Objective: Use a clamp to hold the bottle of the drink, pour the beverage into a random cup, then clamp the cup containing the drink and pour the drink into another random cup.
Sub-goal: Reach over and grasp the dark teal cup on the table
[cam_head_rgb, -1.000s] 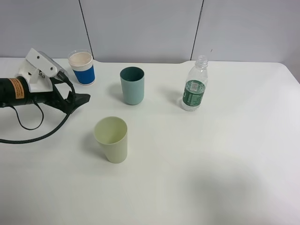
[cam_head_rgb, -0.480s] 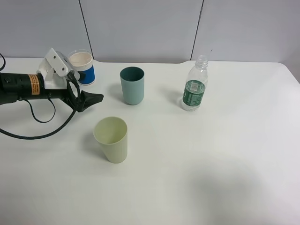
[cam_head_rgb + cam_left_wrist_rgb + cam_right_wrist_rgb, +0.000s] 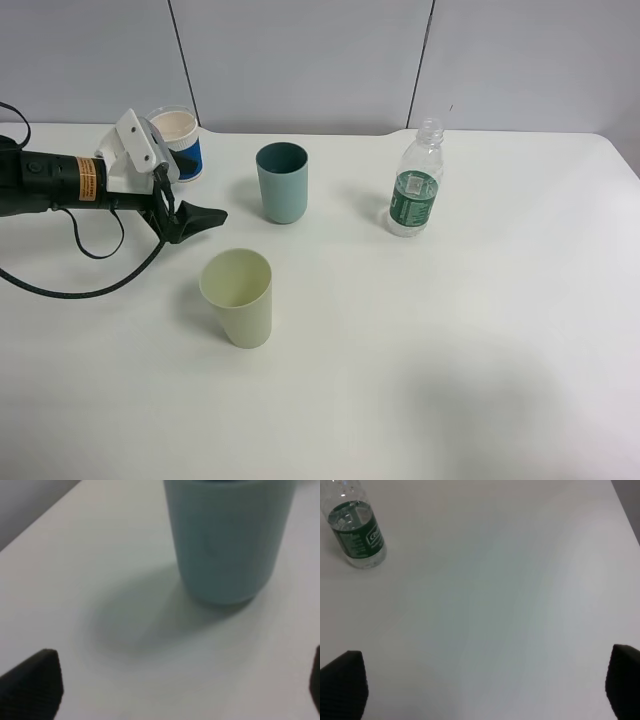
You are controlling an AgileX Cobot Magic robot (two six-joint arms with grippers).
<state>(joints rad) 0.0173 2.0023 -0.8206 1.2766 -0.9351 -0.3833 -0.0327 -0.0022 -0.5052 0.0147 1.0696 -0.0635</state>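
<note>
White table (image 3: 480, 350) holds everything. The left gripper (image 3: 200, 217) is near the teal cup (image 3: 282, 183), on its left in the high view, with its jaws spread wide and holding nothing. The right gripper (image 3: 482, 685) is wide and empty too. The bottle (image 3: 415, 190) stands upright, well to the right of the teal cup. The yellow-green cup (image 3: 238, 297) stands in front of the teal cup. The paper cup (image 3: 188, 155) is behind it, to the left.

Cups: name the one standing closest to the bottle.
The teal tumbler; the pale yellow-green tumbler and blue-sleeved paper cup stand farther from the bottle.
</note>
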